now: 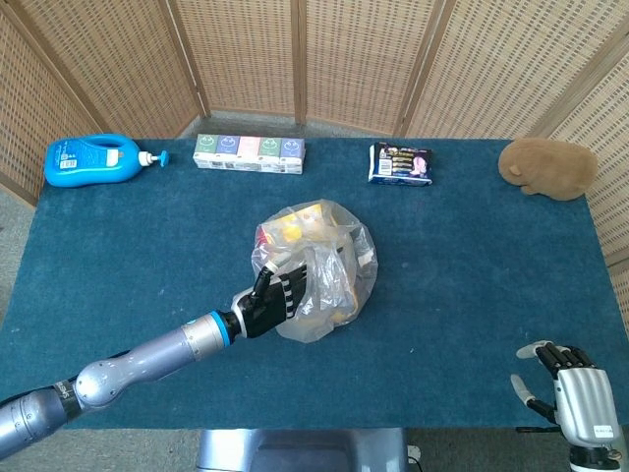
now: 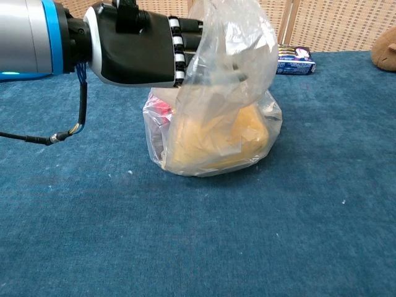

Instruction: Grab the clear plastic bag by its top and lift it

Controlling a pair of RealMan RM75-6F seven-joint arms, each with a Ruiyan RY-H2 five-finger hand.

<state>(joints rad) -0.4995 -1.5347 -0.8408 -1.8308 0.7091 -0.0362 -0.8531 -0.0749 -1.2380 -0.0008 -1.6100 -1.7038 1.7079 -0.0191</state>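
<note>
The clear plastic bag [image 1: 329, 258] [image 2: 216, 124] stands on the blue table [image 1: 472, 275], with yellow contents and something red inside. My left hand [image 1: 275, 300] [image 2: 139, 46] reaches in from the left and grips the bag's loose top. Plastic bunches over its fingers and hides their tips. The bag's base rests on the cloth. My right hand [image 1: 575, 393] sits at the table's front right corner, far from the bag, fingers apart and holding nothing.
Along the back edge lie a blue bottle [image 1: 93, 160], a row of small boxes [image 1: 249, 152], a dark packet [image 1: 400, 163] [image 2: 294, 60] and a brown plush toy [image 1: 548, 167] [image 2: 385, 49].
</note>
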